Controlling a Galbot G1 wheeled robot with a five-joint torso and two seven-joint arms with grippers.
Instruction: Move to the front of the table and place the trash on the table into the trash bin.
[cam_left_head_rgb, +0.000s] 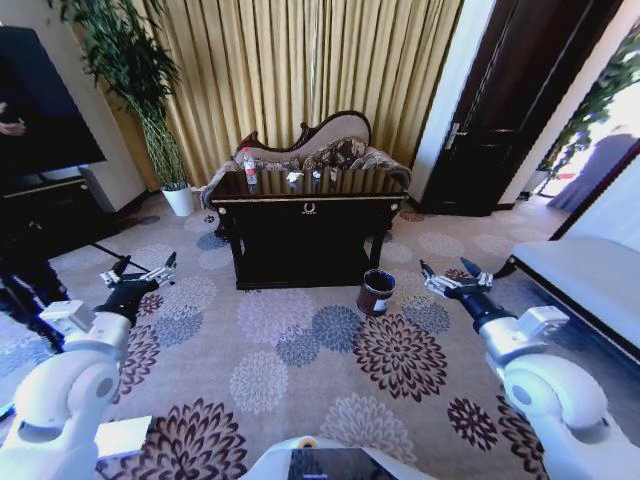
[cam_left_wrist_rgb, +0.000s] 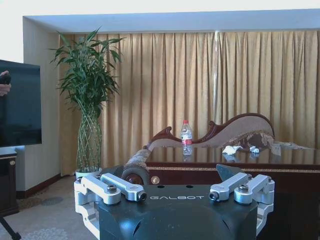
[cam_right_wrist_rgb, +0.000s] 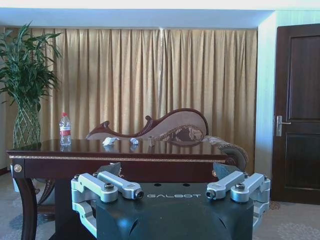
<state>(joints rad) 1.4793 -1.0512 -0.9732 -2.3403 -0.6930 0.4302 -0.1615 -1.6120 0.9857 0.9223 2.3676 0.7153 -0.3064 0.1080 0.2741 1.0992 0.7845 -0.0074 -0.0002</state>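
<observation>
The glossy near-black table (cam_left_head_rgb: 300, 245) stands across the room, in front of the curtain. On its top are a clear water bottle with a red label (cam_left_head_rgb: 249, 165) and small white paper scraps (cam_left_head_rgb: 294, 177). The dark maroon trash bin (cam_left_head_rgb: 377, 292) sits on the carpet by the table's front right leg. My left gripper (cam_left_head_rgb: 143, 269) and right gripper (cam_left_head_rgb: 447, 272) hover higher than the table top, both open and holding nothing, well short of the table. The left wrist view shows the bottle (cam_left_wrist_rgb: 186, 137) and scraps (cam_left_wrist_rgb: 231, 149). The right wrist view shows the bottle (cam_right_wrist_rgb: 65, 129) and scraps (cam_right_wrist_rgb: 110, 141).
A carved sofa (cam_left_head_rgb: 320, 145) stands behind the table. A tall plant in a white pot (cam_left_head_rgb: 178, 198) is at the back left, a dark screen (cam_left_head_rgb: 40, 100) at far left, a dark door (cam_left_head_rgb: 500, 110) at the back right, a white bench (cam_left_head_rgb: 580, 270) at right. Open patterned carpet lies between me and the table.
</observation>
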